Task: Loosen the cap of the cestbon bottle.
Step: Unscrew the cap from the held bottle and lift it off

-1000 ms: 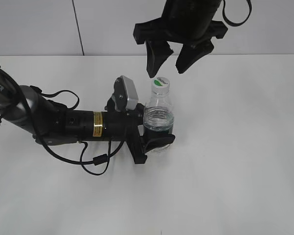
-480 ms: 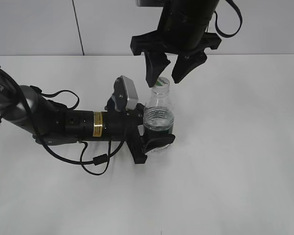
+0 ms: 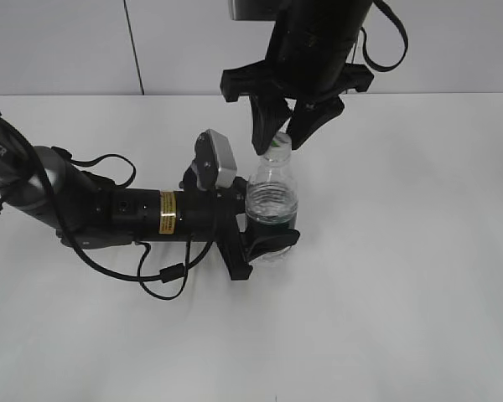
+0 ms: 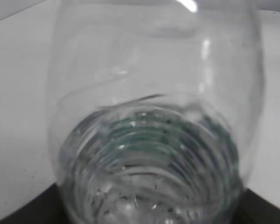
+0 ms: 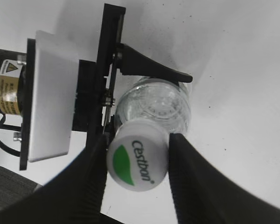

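Note:
The cestbon bottle (image 3: 272, 197), clear with a dark green label, stands upright on the white table (image 3: 402, 268). My left gripper (image 3: 264, 219) reaches in from the left and is shut on the bottle's body at the label. In the left wrist view the bottle (image 4: 149, 140) fills the frame. My right gripper (image 3: 278, 144) comes down from above, its black fingers (image 5: 86, 177) pressed against both sides of the cap (image 5: 137, 161), white with a green leaf mark. Below the cap the bottle's ribbed shoulder (image 5: 154, 105) shows, with a left finger (image 5: 149, 70) beside it.
The left arm (image 3: 109, 209) lies low across the table's left side with a loose black cable (image 3: 163, 276) trailing in front. Its grey wrist camera housing (image 3: 218, 159) sits close to the left of the bottle neck. A pale wall (image 3: 67, 42) backs the table.
My right gripper has come down from above the bottle and narrowed its jaws until they meet the cap. The left gripper and bottle have stayed still.

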### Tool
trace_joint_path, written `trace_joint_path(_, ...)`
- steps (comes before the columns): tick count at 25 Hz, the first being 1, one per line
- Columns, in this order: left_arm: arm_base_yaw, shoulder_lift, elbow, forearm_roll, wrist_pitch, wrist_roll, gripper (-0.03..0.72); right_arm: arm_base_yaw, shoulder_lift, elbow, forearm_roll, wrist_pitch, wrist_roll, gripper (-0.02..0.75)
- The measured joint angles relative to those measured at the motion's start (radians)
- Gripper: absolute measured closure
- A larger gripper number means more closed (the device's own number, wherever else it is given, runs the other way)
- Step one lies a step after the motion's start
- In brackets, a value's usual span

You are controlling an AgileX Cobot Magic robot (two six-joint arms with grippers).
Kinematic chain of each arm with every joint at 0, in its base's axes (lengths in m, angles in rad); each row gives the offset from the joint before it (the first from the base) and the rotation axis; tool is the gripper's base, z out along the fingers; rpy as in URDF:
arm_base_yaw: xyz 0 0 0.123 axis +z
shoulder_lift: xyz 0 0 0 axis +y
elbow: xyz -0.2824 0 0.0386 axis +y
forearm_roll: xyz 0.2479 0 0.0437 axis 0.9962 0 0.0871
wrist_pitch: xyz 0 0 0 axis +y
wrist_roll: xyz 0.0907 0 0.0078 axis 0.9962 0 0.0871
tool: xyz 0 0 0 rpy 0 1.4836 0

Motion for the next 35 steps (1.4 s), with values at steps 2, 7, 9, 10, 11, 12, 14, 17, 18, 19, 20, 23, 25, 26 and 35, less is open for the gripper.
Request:
trace_joint_path(2,-0.001,0.000,0.000,-0.001,0.001,0.000,0.284,0.000,0.000,0.000,0.001,0.000,-0.009,0.438)
trace_joint_path(7,-0.001,0.000,0.000,-0.003,0.002,0.000,0.284,0.000,0.000,0.000,0.002,0.000,-0.101,0.438)
trace_joint_path(9,-0.001,0.000,0.000,-0.003,0.002,0.000,0.284,0.000,0.000,0.000,0.004,0.000,-0.207,0.438)
trace_joint_path(10,-0.001,0.000,0.000,-0.003,0.002,0.000,0.284,0.000,0.000,-0.001,0.004,0.000,-0.285,0.438)
trace_joint_path(11,-0.001,0.000,0.000,-0.003,0.002,0.000,0.284,0.000,0.000,-0.001,0.005,0.000,-0.362,0.438)
trace_joint_path(12,-0.001,0.000,0.000,-0.003,0.002,0.000,0.284,0.000,0.000,-0.002,0.005,0.000,-0.469,0.438)
trace_joint_path(14,-0.001,0.000,0.000,-0.003,0.002,0.000,0.284,0.000,0.000,-0.003,0.006,0.000,-0.684,0.438)
trace_joint_path(17,-0.001,0.000,0.000,-0.005,0.003,-0.003,0.284,0.000,0.000,-0.005,0.007,0.000,-1.041,0.439)
trace_joint_path(18,-0.001,0.000,0.000,-0.005,0.003,-0.003,0.284,0.000,0.000,-0.007,0.008,0.000,-1.169,0.439)
trace_joint_path(19,-0.001,0.000,0.000,-0.005,0.003,-0.004,0.284,0.000,-0.001,-0.007,0.009,0.000,-1.283,0.439)
trace_joint_path(20,-0.001,0.000,0.000,-0.005,0.003,-0.004,0.284,0.000,-0.001,-0.007,0.009,0.000,-1.380,0.439)
trace_joint_path(23,-0.001,0.000,0.000,-0.007,0.004,-0.007,0.284,0.000,-0.002,-0.007,0.009,0.000,-1.556,0.443)
trace_joint_path(25,-0.001,0.000,0.000,-0.008,0.004,-0.008,0.284,0.000,-0.002,-0.007,0.008,0.000,-1.597,0.443)
trace_joint_path(26,-0.001,0.000,0.000,-0.008,0.004,-0.008,0.284,0.000,-0.002,-0.007,0.008,0.000,-1.609,0.443)
trace_joint_path(35,-0.001,0.000,0.000,-0.008,0.004,-0.008,0.284,0.000,-0.002,-0.007,0.008,0.000,-1.622,0.443)
